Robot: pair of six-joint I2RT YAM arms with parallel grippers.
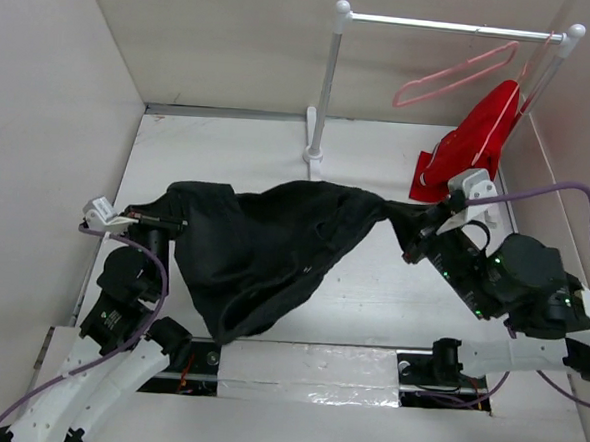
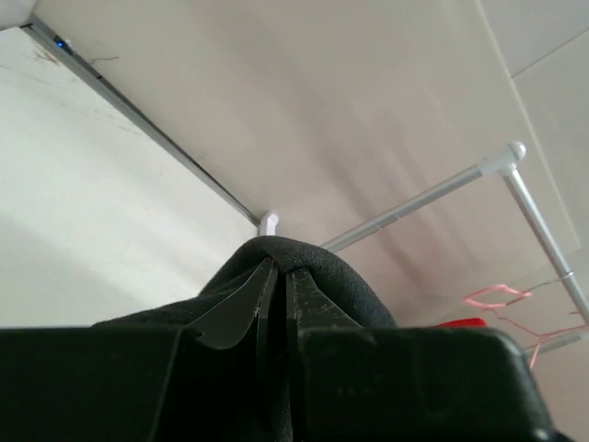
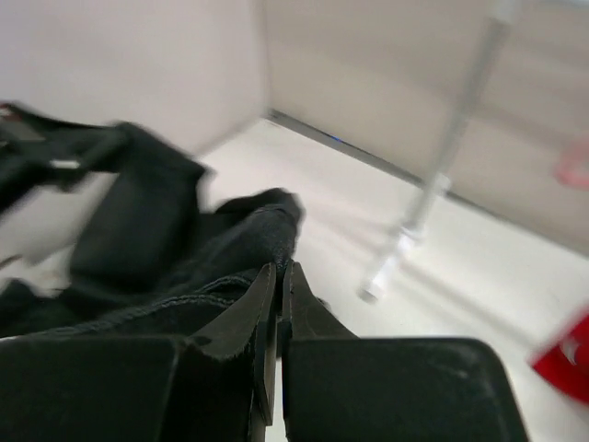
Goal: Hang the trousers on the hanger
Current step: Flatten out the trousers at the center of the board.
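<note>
There, the left pincer (image 1: pixel 178 221) and right pincer (image 1: pixel 416 224) were each clamped on the black trousers (image 1: pixel 273 245), which sagged between them.

Left arm bent at the elbow, right arm reaching inward; left gripper (image 1: pixel 171 219) and right gripper (image 1: pixel 414 240) well apart, jaws clamped on the trousers (image 1: pixel 264 241).

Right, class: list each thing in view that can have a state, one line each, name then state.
trousers, held at both ends, sagging between
hanger, hooked on the rail, bare
red garment, hanging from the rail
left tool, shut on the trousers
right tool, shut on the trousers
</note>
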